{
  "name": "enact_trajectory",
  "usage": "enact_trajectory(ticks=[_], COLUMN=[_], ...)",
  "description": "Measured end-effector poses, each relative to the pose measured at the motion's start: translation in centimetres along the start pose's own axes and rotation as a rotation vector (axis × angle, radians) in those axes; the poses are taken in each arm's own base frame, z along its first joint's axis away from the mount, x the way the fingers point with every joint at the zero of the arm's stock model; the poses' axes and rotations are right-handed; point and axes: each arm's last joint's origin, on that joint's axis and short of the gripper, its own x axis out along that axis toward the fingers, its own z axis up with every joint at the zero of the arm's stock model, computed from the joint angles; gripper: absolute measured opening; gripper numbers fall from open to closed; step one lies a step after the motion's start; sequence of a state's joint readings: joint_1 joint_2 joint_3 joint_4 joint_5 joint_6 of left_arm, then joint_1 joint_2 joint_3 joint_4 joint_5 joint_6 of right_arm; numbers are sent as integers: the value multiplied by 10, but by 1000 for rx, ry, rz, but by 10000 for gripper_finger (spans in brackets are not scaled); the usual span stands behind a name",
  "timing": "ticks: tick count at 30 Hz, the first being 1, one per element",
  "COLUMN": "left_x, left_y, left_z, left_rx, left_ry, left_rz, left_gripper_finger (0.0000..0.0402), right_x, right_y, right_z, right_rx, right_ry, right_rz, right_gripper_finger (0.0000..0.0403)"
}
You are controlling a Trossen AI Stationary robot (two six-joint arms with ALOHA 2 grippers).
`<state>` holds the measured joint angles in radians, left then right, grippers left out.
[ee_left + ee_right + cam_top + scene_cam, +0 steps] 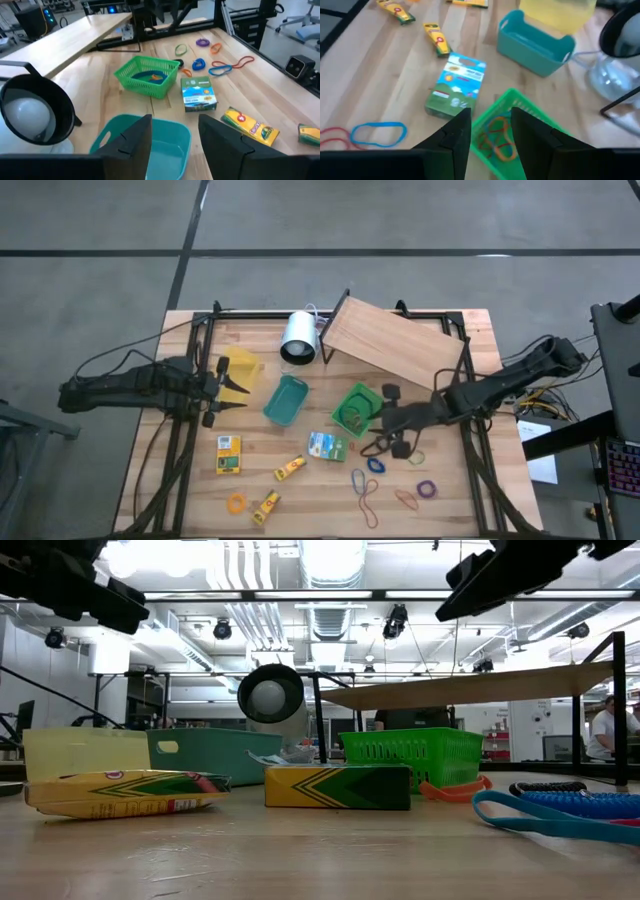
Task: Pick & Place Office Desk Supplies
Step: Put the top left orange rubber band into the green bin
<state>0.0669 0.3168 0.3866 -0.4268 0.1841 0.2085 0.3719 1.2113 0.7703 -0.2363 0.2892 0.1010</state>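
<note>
Office desk supplies lie flat on the wooden table: a green-and-white packet [327,446], yellow boxes [229,454] [290,468] [266,506], and rubber bands, blue [358,478], purple [427,488], orange [406,498] and red [368,505]. More orange bands [495,140] lie inside a green basket [355,408]. My right gripper [490,131] hovers open over that basket's rim, with nothing between its fingers. My left gripper [175,136] is open too, raised at the table's left over a yellow bin [240,370] next to a teal bin [165,145].
A white cylinder [298,338] and a slanted wooden board [395,345] on a dark frame stand at the far side. The teal bin [286,400] sits between the yellow bin and the green basket. Bare wood lies near the front edge, among the loose bands.
</note>
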Motion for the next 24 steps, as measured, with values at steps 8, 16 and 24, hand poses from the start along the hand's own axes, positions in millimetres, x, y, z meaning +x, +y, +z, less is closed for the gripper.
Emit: enact_trajectory(ticks=[8, 16, 24], left_x=[0, 0, 0], left_y=[0, 0, 0], left_z=[0, 0, 0], left_rx=[0, 0, 0], left_ry=[1, 1, 1], left_rz=[0, 0, 0], left_gripper_finger=[165, 165, 164], right_x=[16, 39, 66], right_y=[15, 35, 54], right_z=[-9, -26, -50], right_rx=[150, 163, 94], right_ry=[88, 193, 300], right_rz=[12, 20, 19], right_gripper_finger=[121, 135, 146])
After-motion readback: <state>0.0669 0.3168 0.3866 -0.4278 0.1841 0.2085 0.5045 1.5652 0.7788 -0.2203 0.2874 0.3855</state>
